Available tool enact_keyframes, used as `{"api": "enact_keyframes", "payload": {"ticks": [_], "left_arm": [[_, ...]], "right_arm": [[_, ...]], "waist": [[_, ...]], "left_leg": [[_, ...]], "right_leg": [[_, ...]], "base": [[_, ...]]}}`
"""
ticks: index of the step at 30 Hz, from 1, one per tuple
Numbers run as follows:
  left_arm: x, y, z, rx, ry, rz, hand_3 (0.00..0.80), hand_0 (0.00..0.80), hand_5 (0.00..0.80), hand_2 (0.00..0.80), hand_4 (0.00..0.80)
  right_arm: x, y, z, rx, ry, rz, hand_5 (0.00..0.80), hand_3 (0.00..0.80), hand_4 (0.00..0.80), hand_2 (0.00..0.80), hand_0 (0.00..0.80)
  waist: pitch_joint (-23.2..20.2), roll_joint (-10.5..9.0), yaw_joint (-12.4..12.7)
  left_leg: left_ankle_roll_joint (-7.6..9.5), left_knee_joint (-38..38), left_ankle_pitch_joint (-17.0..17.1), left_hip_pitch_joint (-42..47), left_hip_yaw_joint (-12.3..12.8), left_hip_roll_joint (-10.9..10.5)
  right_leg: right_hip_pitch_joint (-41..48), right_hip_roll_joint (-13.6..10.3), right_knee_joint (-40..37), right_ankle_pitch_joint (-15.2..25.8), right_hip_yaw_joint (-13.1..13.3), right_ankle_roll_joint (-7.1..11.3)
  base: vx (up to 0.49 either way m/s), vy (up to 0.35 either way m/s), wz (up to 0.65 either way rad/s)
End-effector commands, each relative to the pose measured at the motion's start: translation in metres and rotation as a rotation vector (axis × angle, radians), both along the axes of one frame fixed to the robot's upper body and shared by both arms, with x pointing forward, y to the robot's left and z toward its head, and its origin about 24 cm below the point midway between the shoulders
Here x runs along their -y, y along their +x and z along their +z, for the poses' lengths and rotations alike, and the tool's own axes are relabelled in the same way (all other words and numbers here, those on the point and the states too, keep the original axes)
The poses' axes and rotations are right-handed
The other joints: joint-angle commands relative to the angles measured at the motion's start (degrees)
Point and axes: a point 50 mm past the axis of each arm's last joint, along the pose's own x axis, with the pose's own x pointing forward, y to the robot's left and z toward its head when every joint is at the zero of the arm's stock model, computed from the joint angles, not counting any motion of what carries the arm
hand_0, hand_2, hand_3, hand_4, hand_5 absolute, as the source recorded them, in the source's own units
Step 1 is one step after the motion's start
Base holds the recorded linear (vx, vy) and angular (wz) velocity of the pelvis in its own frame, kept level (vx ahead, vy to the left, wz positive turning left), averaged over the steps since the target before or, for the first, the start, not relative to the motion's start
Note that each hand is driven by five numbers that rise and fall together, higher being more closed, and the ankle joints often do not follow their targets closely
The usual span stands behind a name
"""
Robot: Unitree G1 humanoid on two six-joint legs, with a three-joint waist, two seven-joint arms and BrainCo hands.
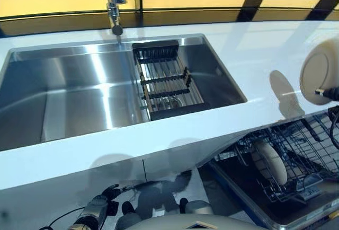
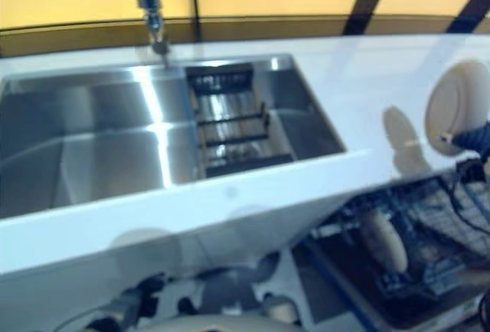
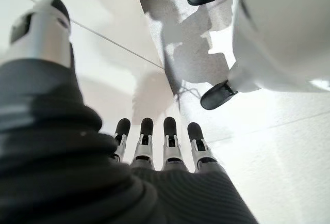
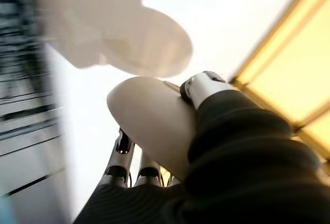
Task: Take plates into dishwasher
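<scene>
Plate [image 1: 320,72]: cream, held upright at counter's right end, above open dishwasher rack [image 1: 302,150]; not yet racked.
Right hand [image 4: 206,87]: pinching plate, thumb on one face, fingers [image 4: 122,154] behind.
Rack: one pale plate [image 1: 270,162] standing in tines; judged partly loaded.
Left hand [image 3: 154,146]: idle, low by cabinet front, fingers straight, holding nothing.
Sink [image 1: 69,92]: no plates visible; dark drainer [image 1: 167,79] inside.
Remaining: lower held plate into rack slot.

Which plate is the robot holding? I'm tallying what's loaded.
The plate above the counter, pinched in the right hand; the other plate stands in the dishwasher rack.
</scene>
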Motion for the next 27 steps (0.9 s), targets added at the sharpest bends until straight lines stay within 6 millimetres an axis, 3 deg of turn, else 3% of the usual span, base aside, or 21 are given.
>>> {"api": "enact_keyframes", "payload": {"ticks": [1,14,27], "left_arm": [[-0.009,0.013,0.005,0.020,0.047,-0.051,0.000,0.000,0.000,0.000,0.000],[-0.014,0.026,0.011,0.041,0.055,-0.052,0.000,0.000,0.000,0.000,0.000],[-0.014,0.032,0.013,0.046,0.061,-0.083,0.000,0.000,0.000,0.000,0.000]], "right_arm": [[0.003,0.000,0.040,0.133,-0.129,0.049,0.800,0.800,0.800,0.800,0.800],[0.011,-0.037,-0.019,-0.066,-0.099,0.073,0.800,0.800,0.800,0.800,0.800],[0.007,-0.047,-0.046,-0.238,-0.127,0.159,0.800,0.800,0.800,0.800,0.800]], "waist": [[-0.71,0.32,1.32],[0.07,0.86,-2.87],[0.16,1.67,-3.58]], "left_leg": [[3.46,4.07,-12.23,6.89,2.11,-0.10],[4.34,6.87,-13.94,5.25,5.25,0.42],[4.16,7.55,-14.16,4.37,5.56,0.34]], "right_leg": [[-9.55,1.05,2.74,6.17,1.42,4.11],[-13.73,1.00,5.29,6.58,2.28,4.19],[-15.16,1.10,5.72,6.51,2.23,3.91]], "base": [[-0.017,-0.035,-0.21],[-0.018,-0.028,-0.12],[-0.004,-0.005,-0.01]]}}
